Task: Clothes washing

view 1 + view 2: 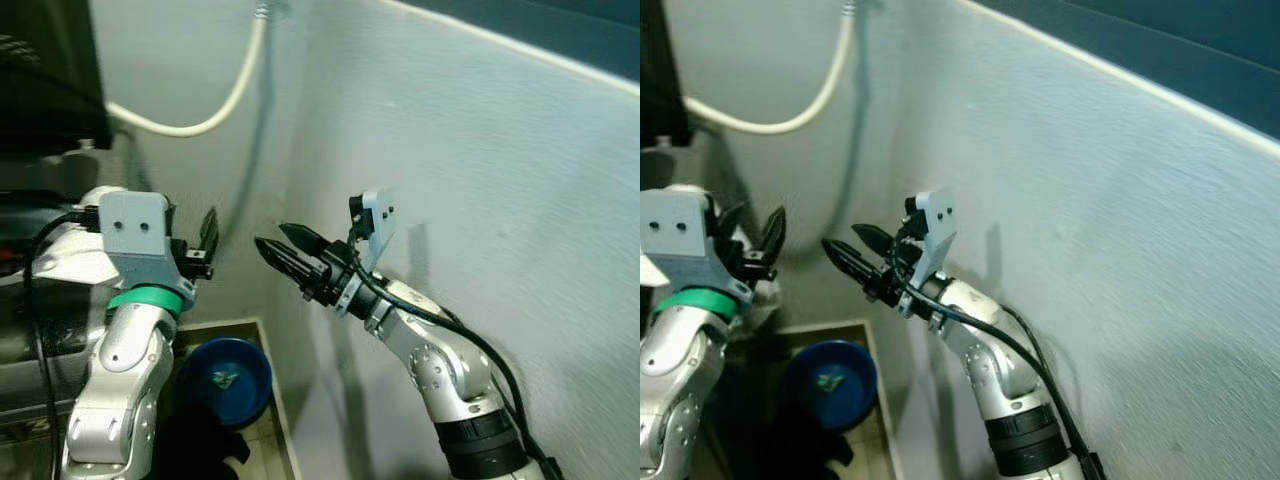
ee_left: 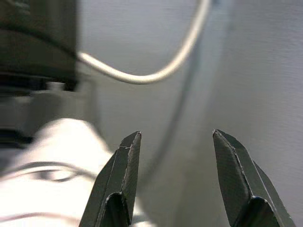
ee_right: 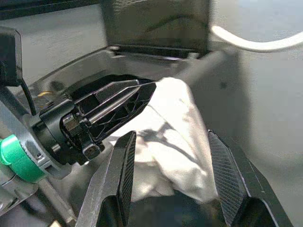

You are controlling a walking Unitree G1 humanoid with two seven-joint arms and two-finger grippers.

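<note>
Overhead, two hands, left hand (image 1: 205, 240) and right hand (image 1: 275, 240), gape empty above one white cloth (image 3: 175, 137).

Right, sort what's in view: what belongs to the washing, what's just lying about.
Washing job:
white cloth
washer, lid up
left pincer, open, empty
right pincer, open, empty

Lying about:
blue bowl on the floor
white hose on the wall

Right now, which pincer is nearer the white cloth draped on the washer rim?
Left. The left pincer hangs open right beside the white cloth, next to the washer. The right pincer, also open, points toward it from farther off, by the wall.
</note>
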